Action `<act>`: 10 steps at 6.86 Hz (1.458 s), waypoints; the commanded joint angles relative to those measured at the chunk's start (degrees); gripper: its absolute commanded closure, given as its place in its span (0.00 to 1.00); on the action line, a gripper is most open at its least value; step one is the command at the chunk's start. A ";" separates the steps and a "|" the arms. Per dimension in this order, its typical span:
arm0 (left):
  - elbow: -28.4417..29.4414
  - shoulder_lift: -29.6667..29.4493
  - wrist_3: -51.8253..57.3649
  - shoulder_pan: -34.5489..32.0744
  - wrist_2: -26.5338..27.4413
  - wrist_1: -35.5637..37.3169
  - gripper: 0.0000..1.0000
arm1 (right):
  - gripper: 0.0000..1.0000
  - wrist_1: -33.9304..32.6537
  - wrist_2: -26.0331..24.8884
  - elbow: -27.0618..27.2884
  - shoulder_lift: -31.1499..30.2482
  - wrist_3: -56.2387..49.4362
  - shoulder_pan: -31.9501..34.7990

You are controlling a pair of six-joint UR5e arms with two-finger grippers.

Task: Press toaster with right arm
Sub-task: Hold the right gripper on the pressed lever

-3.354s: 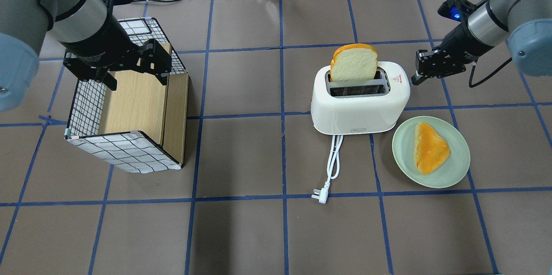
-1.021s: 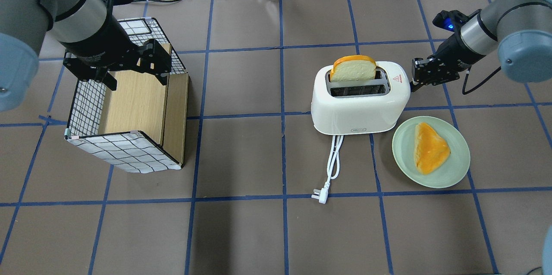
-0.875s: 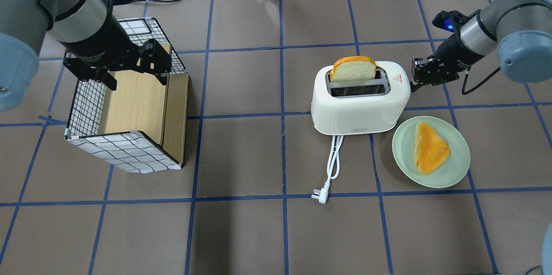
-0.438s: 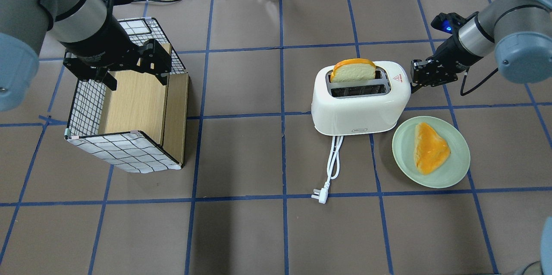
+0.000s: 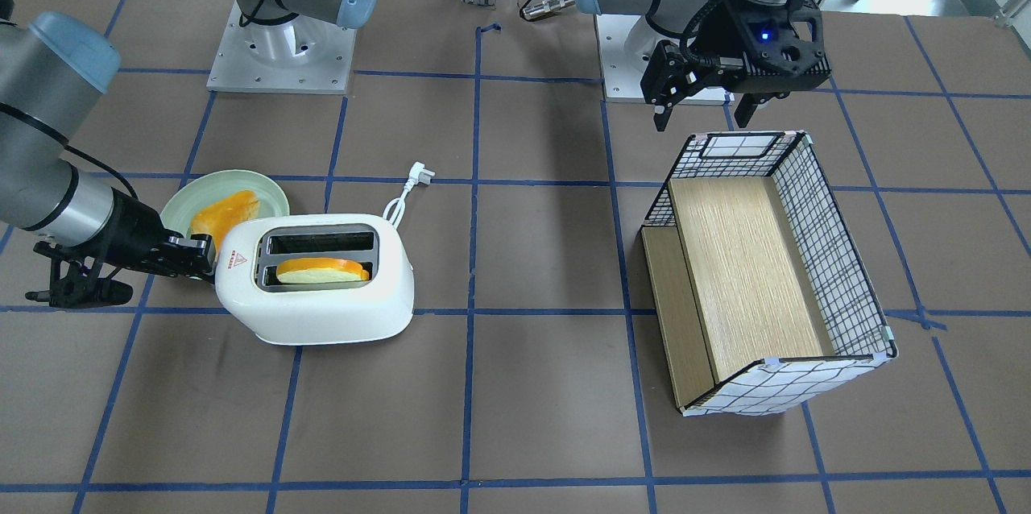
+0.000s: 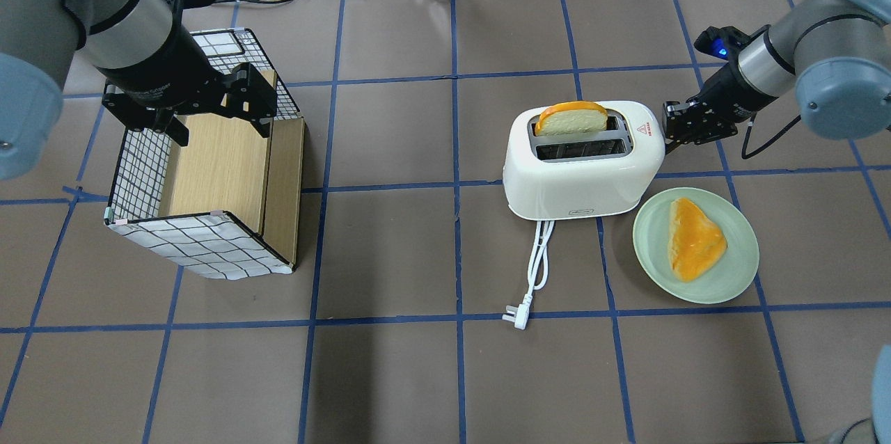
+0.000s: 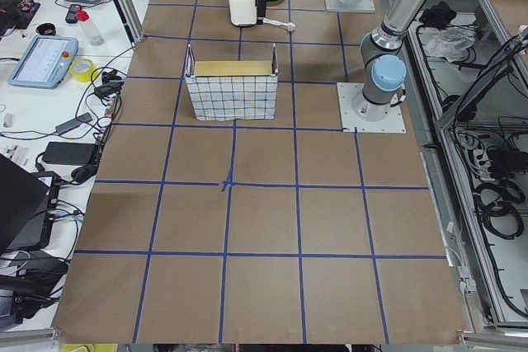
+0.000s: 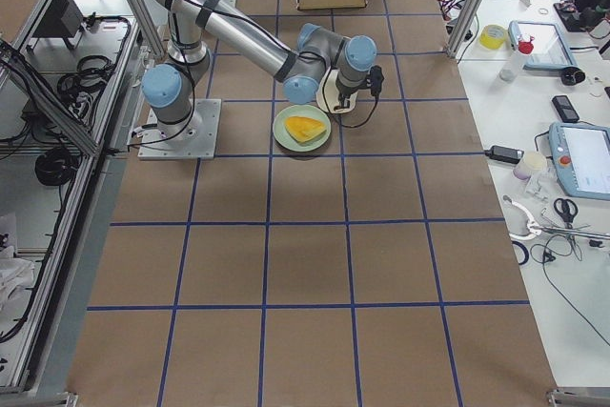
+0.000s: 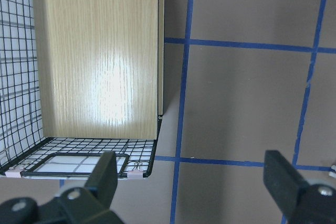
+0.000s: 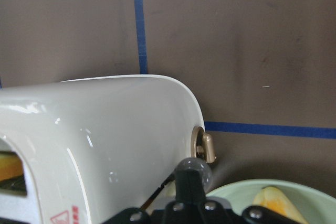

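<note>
The white toaster (image 6: 581, 176) stands right of centre, with its cord (image 6: 536, 270) trailing toward the front. A bread slice (image 6: 571, 118) sits low in its rear slot; in the front-facing view (image 5: 322, 269) it is almost level with the top. My right gripper (image 6: 669, 141) is shut and pressed against the toaster's right end, beside the red triangle sticker. In the right wrist view the shut fingertips (image 10: 192, 174) sit next to the small brass-coloured knob (image 10: 207, 148). My left gripper (image 6: 209, 106) is open and empty above the basket.
A wire basket with a wooden insert (image 6: 202, 242) stands upright at the left. A green plate (image 6: 738, 249) with a bread piece (image 6: 692, 239) sits just front-right of the toaster, in front of my right gripper. Cables and tools lie along the far edge.
My right gripper has moved down along the toaster's right end. The bread slice has sunk from standing tall to low in its slot. The left arm has not moved.
</note>
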 commanded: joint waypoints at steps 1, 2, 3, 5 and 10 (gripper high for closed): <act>0.00 0.00 0.00 0.00 0.00 0.00 0.00 | 1.00 -0.27 -0.18 0.27 0.03 0.00 -0.06; 0.00 0.00 0.00 0.00 0.00 0.00 0.00 | 1.00 -0.27 -0.44 0.36 0.03 0.00 -0.06; 0.00 0.00 0.00 0.00 0.00 0.00 0.00 | 1.00 -0.27 -0.44 0.36 0.03 0.00 -0.06; 0.00 0.00 0.00 0.00 -0.09 0.00 0.00 | 1.00 -0.27 -0.53 0.27 -0.15 0.17 -0.14; 0.00 0.00 0.00 0.00 0.00 0.00 0.00 | 1.00 3.49 -3.61 -2.27 -6.73 3.25 0.12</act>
